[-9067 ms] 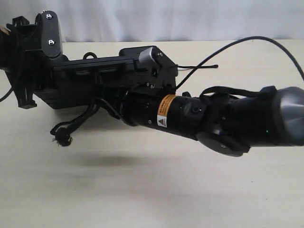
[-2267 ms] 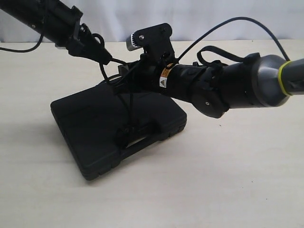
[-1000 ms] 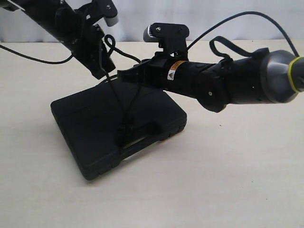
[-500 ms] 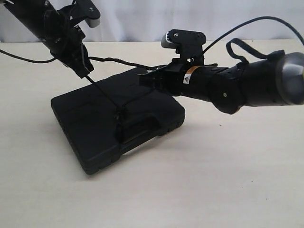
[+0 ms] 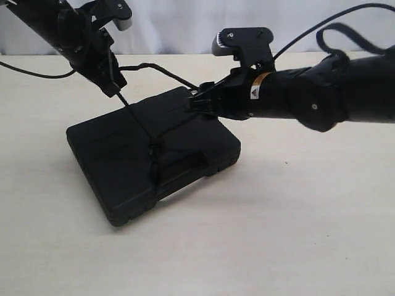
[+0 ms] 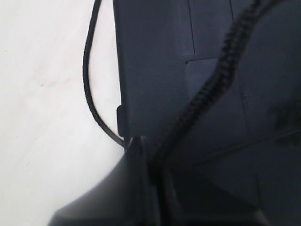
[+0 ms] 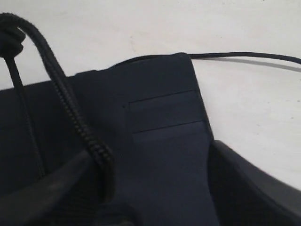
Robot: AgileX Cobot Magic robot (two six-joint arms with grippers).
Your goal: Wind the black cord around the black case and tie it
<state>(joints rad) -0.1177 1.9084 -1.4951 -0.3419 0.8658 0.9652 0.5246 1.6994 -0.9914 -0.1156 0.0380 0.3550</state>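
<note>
My left gripper (image 5: 116, 86) pinches the black cord (image 5: 137, 120) above the black case (image 5: 117, 172).
I see the case flat on the table (image 5: 278, 234), toward its far edge; my right gripper (image 5: 196, 102) stands parted, cord draped across one finger.

black case (image 7: 160, 141): cropped in wrist views | black cord (image 5: 133, 116): ends unseen
</note>
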